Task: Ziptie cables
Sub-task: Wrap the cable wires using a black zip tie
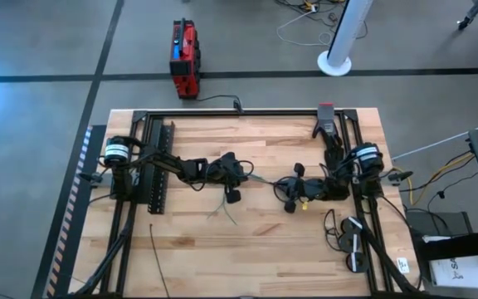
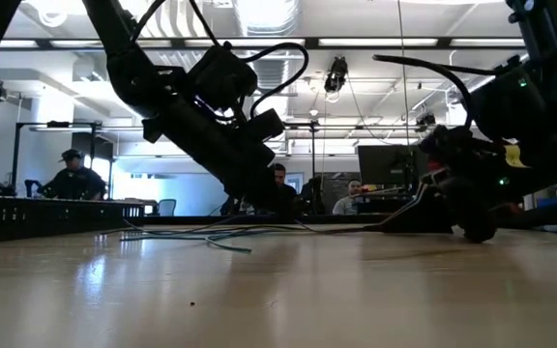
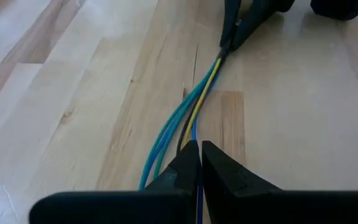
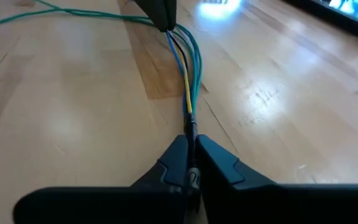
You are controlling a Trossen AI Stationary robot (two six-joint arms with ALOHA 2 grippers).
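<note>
The cables [image 1: 264, 180], thin green, blue, yellow and dark wires, stretch across the middle of the table between my two grippers. My left gripper [image 1: 246, 177] is shut on them toward the left. My right gripper [image 1: 282, 184] is shut on them toward the right. The same bundle [image 3: 191, 102] runs from my left fingers to the right gripper's tips [image 3: 232, 34]. Past the left gripper, the loose ends [image 1: 225, 209] fan out and lie on the wood. In the low view the wires [image 2: 249, 232] stay close to the tabletop. My left gripper pinches the bundle [image 3: 194, 138] between its two fingertips, coming low from the table's left; the fingers lie along the wires. A green and a blue wire [image 3: 157, 155] pass beside the fingers, outside the pinch. My right gripper pinches the bundle near its right end [image 4: 190, 127] between its fingertips, coming low from the table's right, along the wires. The stretch between the grippers runs nearly straight, just over the wood.
A long thin black strip [image 1: 158, 259] lies near the table's front left. A black perforated panel [image 1: 158, 166] stands by the left arm's base. A black-and-white tool [image 1: 353, 245] and a coiled black cord [image 1: 332, 226] sit near the front right. People show beyond the table.
</note>
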